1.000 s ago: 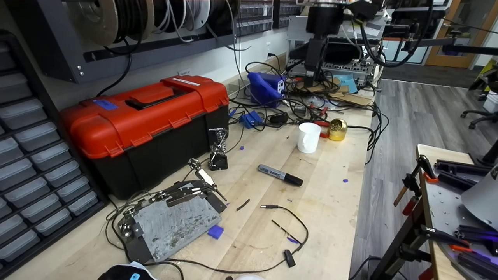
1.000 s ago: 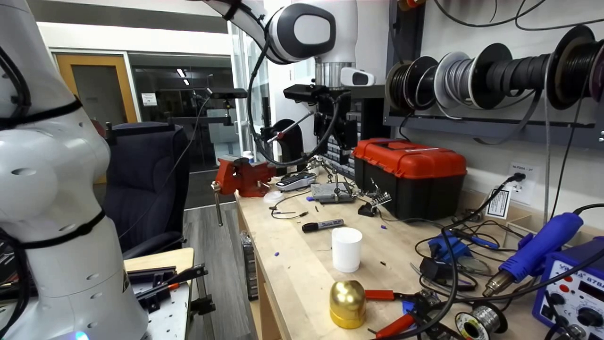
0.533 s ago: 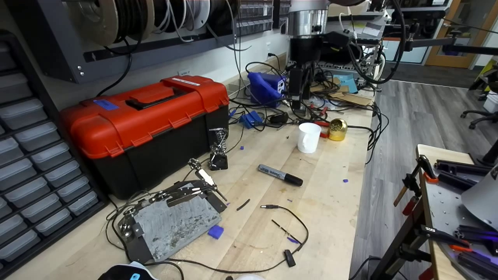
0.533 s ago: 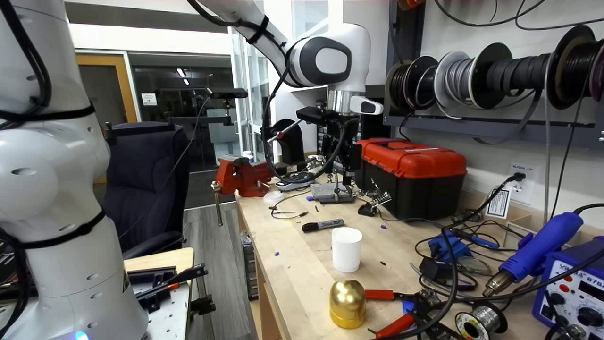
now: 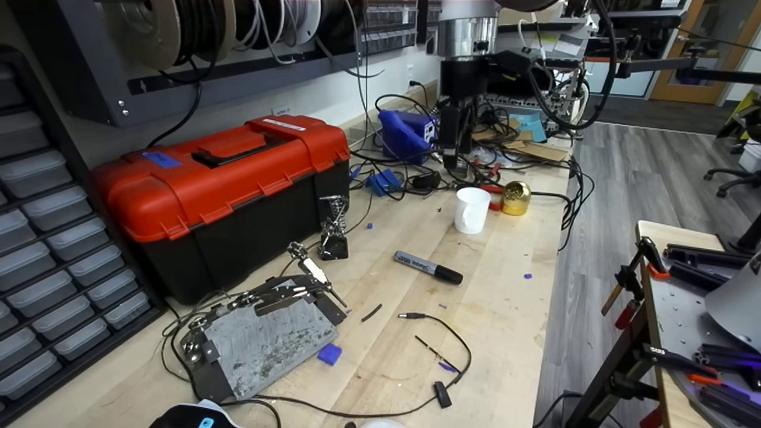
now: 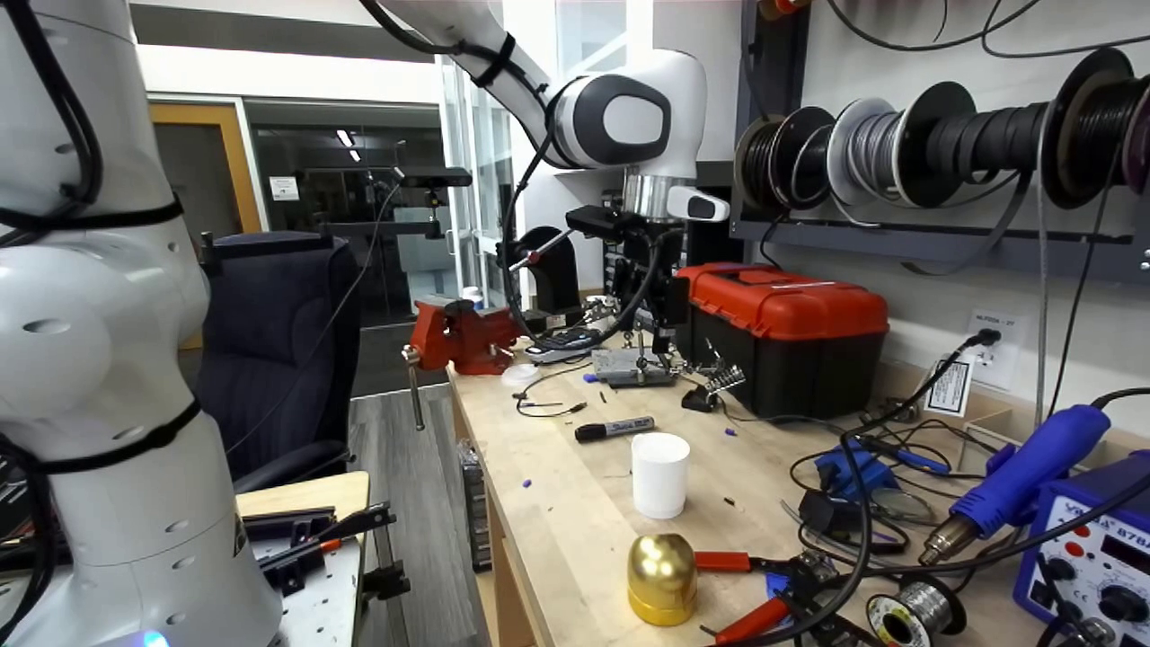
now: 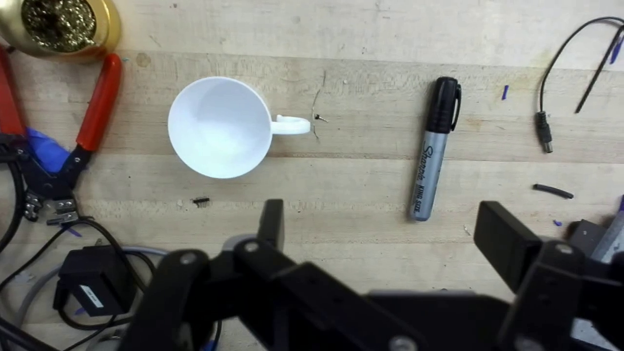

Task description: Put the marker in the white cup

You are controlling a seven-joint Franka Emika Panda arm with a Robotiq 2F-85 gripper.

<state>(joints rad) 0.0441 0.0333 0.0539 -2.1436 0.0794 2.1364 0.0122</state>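
The marker, grey with a black cap, lies flat on the wooden bench; it shows in both exterior views (image 5: 428, 267) (image 6: 614, 429) and in the wrist view (image 7: 431, 151). The white cup stands upright, open side up, in both exterior views (image 5: 472, 211) (image 6: 660, 476); in the wrist view the cup (image 7: 219, 127) looks empty, its handle pointing towards the marker. My gripper (image 7: 380, 214) is open with nothing between its fingers. It hangs above the bench in both exterior views (image 5: 456, 156) (image 6: 663, 340), apart from marker and cup. In the wrist view the marker's grey end points between the fingers.
A red toolbox (image 5: 238, 190) stands along the wall. A helping-hands stand (image 5: 273, 339) is on the bench. Near the cup are a gold tip cleaner (image 6: 662, 580), red-handled pliers (image 7: 100, 105) and tangled cables. A thin cable (image 5: 467, 351) curls on the bench.
My gripper has come down towards the bench and shifted a little towards the wall, mostly in the earlier half second. Marker and cup have not moved.
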